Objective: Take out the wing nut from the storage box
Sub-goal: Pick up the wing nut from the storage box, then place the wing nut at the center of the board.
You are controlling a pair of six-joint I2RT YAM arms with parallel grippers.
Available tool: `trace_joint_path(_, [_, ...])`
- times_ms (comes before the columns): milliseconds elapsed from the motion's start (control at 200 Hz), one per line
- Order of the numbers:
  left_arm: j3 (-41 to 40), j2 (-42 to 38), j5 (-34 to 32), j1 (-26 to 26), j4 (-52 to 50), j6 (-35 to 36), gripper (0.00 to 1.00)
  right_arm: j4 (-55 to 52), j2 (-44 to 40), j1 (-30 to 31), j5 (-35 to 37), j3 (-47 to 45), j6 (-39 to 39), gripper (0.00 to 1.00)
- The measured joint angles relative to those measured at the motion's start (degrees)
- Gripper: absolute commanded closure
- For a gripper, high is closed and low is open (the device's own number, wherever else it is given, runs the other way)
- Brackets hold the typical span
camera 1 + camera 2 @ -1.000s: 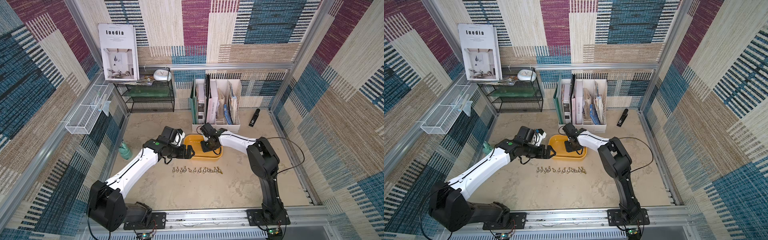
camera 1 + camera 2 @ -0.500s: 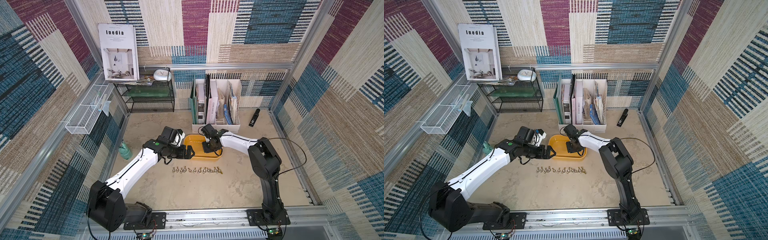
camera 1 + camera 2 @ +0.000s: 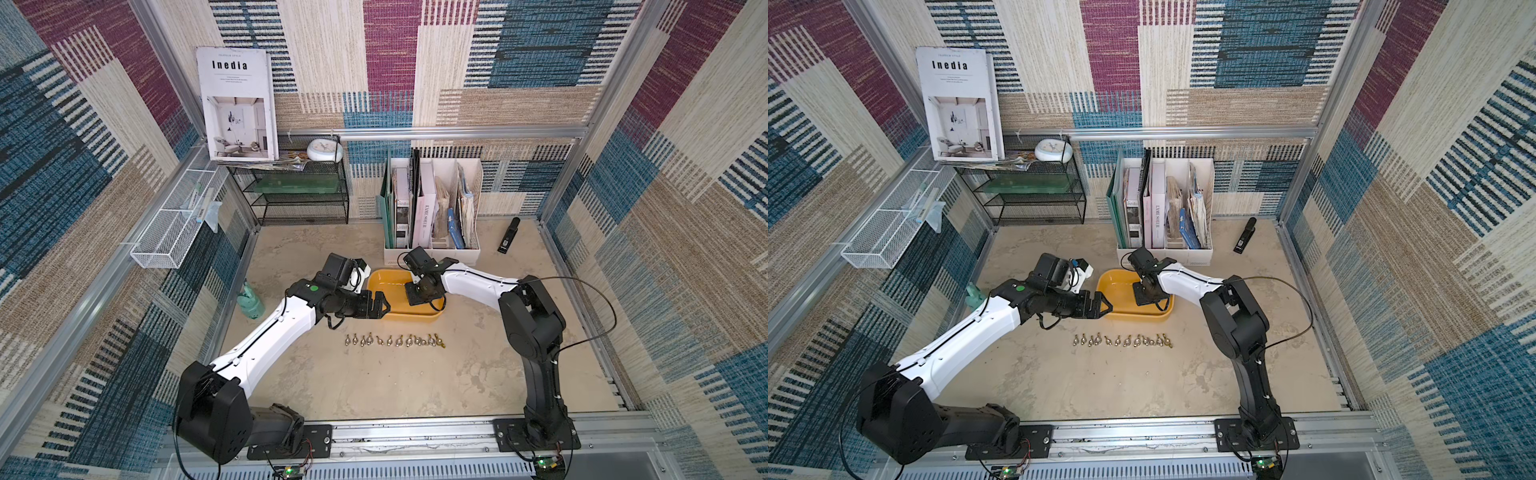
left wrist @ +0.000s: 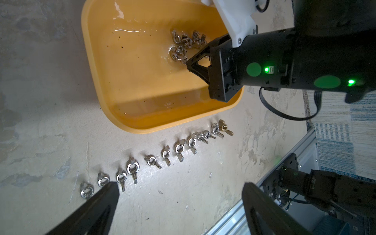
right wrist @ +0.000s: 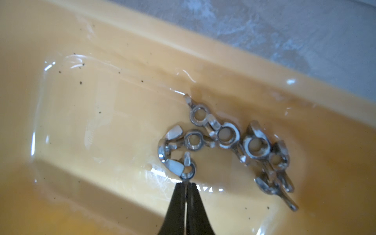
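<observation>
Nipped at its edge between the clamped-together tips of the right gripper (image 5: 186, 185): one wing nut (image 5: 188, 169) of the cluster (image 5: 234, 142) inside the storage box (image 3: 415, 318), in the middle of the table (image 3: 374, 386), just near of the white file holder (image 3: 432, 254). At the box's left end, the left gripper (image 4: 180, 186), spread wide, holding nothing. Nearer, a row of nuts (image 3: 395, 340).

the mottled beige surface (image 3: 374, 386) carries the yellow storage box (image 3: 415, 317) at centre, with a row of wing nuts (image 3: 399, 341) just in front of it. a white file holder (image 3: 432, 253) and a black wire rack (image 3: 303, 208) stand along the back edge.
</observation>
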Motion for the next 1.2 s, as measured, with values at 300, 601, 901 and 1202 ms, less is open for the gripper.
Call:
trace_joint_path(300, [-0.61, -0.81, 1.11, 0.00, 0.66, -0.44, 0.01, -0.35, -5.68, 0.02, 1.29, -3.06, 0.26, 1.00])
trace_joint_path(601, [-1.88, -2.19, 3.26, -1.29, 2.27, -1.33, 0.01, -0.79, -15.54, 0.07, 2.36, -10.78, 1.62, 1.00])
trace_joint_path(901, [-2.62, -3.04, 3.61, -5.81, 3.19, -2.56, 0.01, -1.14, -29.29, 2.10, 3.41, -23.02, 3.52, 1.00])
trace_joint_path(1202, [-3.32, -3.48, 2.89, -10.84, 4.33, -3.65, 0.01, -0.79, -42.03, 3.74, 3.19, -36.87, 4.90, 1.00])
